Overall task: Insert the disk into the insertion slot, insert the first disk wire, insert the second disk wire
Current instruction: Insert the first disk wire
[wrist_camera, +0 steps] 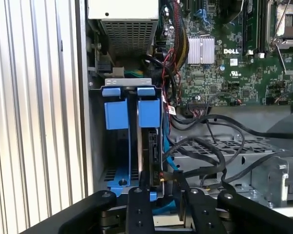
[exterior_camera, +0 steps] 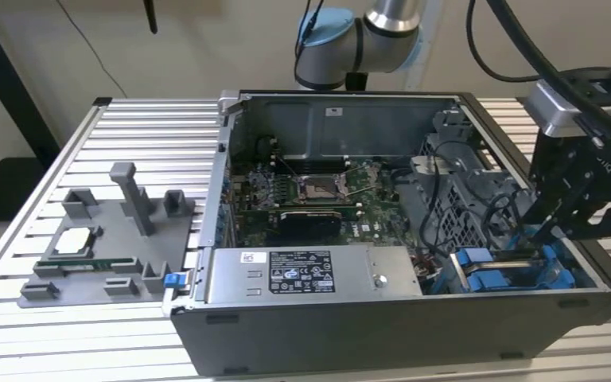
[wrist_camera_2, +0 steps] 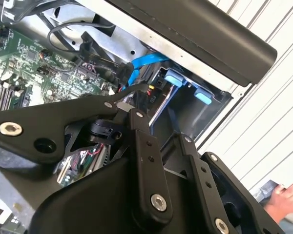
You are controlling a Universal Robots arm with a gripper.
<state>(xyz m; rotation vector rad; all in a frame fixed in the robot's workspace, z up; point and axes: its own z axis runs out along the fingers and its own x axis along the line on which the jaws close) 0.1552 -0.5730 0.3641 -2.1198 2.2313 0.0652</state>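
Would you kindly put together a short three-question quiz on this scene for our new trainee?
1. True or false: the gripper hangs over the grey fixture, outside the computer case.
2. Multiple choice: the plastic tabs at the insertion slot are A) red, B) blue, C) yellow.
3. Short answer: in the exterior view, on which side of the computer case does the grey fixture stand?

Key: 1 false, it reaches into the case at the insertion slot; 2 B; 3 the exterior view's left.
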